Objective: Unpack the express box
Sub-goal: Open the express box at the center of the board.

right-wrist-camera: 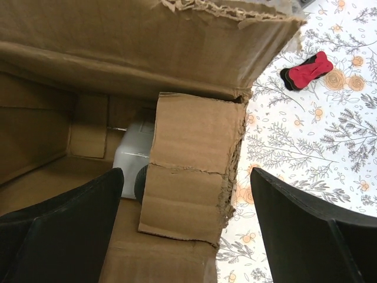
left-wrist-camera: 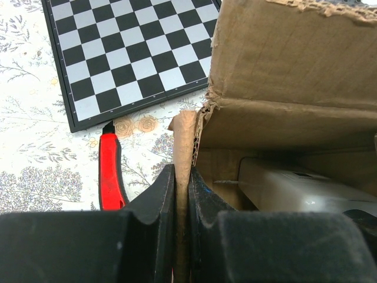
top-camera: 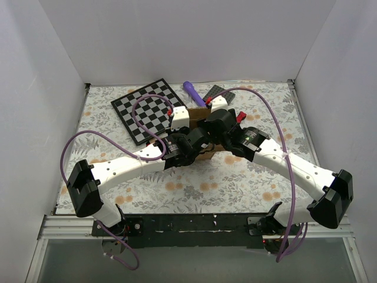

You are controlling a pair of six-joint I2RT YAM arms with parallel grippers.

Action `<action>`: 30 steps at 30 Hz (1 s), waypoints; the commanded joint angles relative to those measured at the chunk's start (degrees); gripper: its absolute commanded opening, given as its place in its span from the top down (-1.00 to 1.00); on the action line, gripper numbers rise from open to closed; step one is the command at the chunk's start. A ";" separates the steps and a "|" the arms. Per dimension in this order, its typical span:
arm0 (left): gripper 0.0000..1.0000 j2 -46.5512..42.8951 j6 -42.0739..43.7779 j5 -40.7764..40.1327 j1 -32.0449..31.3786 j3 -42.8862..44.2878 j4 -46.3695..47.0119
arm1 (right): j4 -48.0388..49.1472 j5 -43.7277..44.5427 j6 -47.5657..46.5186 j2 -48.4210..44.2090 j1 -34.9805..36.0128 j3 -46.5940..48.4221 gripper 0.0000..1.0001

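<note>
Express box [left-wrist-camera: 283, 76] flap clamped in left pincer [left-wrist-camera: 181, 183], hidden overhead.

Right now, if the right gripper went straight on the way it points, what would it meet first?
Probably the express box: its torn flap lies between the fingers of the open right gripper. The white item inside sits beyond, though depth is unclear.

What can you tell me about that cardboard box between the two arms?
The box is brown corrugated cardboard, open at the top, its flaps loose with ragged, torn edges. It sits on the flowery tablecloth beside the checkered board. The left claw is pinched shut on one thin wall edge; the right claw is spread open astride a creased flap. Something white lies inside.
</note>
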 commanded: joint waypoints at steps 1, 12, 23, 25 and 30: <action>1.00 -2.09 -4.35 -1.66 -0.24 2.36 4.28 | 1.22 0.81 -0.08 1.60 0.37 1.75 -0.93; 1.00 -2.01 -3.91 -1.75 -0.24 1.93 5.07 | -5.03 10.83 -3.06 1.71 0.46 4.39 -0.87; 1.00 -2.01 -3.21 -1.92 0.28 1.05 5.77 | -7.92 13.38 -3.33 -3.75 0.46 5.88 -0.77; 1.00 -1.92 -3.38 -1.75 0.37 1.05 5.69 | -8.36 13.56 -3.16 -4.54 0.46 6.15 -0.75; 1.00 -2.44 -4.52 -1.57 0.46 0.52 5.16 | -8.63 13.12 -2.80 -6.13 0.37 4.66 -0.65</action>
